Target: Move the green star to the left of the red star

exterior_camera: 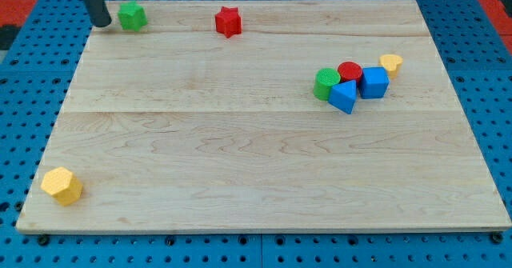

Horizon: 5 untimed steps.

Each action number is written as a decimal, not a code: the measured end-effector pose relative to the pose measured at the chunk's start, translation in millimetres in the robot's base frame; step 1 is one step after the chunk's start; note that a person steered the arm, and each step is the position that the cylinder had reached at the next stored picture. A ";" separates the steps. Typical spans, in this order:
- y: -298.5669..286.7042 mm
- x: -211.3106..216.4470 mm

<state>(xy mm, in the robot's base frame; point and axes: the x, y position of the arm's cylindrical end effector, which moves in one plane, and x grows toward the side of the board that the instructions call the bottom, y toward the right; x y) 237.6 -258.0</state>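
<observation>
Showing tip [102, 25] just beside green star [132, 16], on the side away from red star [228, 22]. No gripper fitted; rod holding nothing. Green star already at the view's left of red star, well apart, near surface [240, 156] top edge.

Bright, even light falls across the pale wooden surface [240, 164]. Shadows under the blocks are short and soft. No harsh glare shows. Focus is fairly sharp, with slight softness overall.

Green star [132, 16] left of red star [228, 22]
</observation>
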 end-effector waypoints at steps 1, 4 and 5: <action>46.0 -23.1; 151.9 43.5; 154.8 175.0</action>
